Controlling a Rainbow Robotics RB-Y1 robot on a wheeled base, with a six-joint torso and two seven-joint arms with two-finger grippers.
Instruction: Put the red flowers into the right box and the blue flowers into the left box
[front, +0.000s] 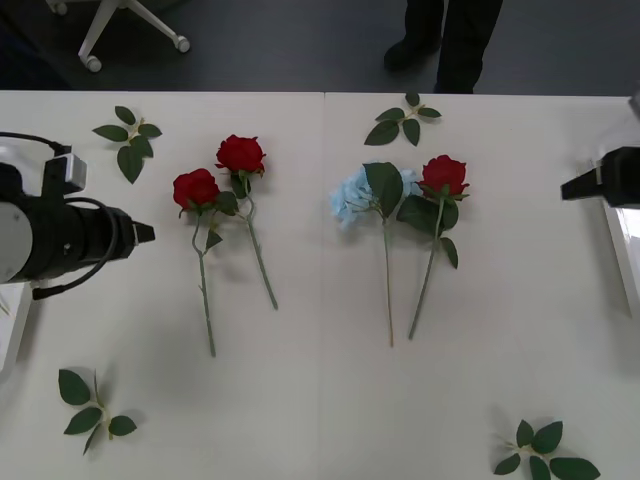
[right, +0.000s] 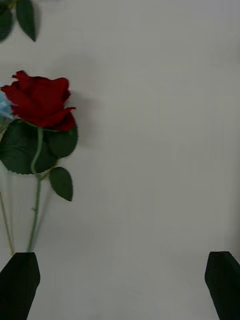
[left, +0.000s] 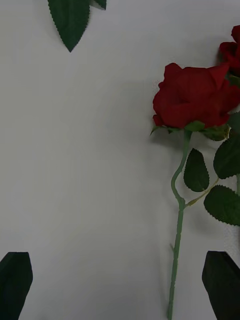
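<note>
On the white desk (front: 320, 400), three deep red roses (front: 196, 188) and one pale blue flower cluster (front: 352, 195) lie apart. Left gripper (left: 120, 280) and right gripper (right: 120, 280) hover open, empty.

The left gripper (left: 120, 285) hangs over the white table (left: 90, 165), its black fingers (left: 15, 285) spread wide and empty. A red rose (left: 192, 100) lies beside them; a second rose (left: 231, 47) and a leaf sprig (left: 70, 20) lie farther off.
</note>
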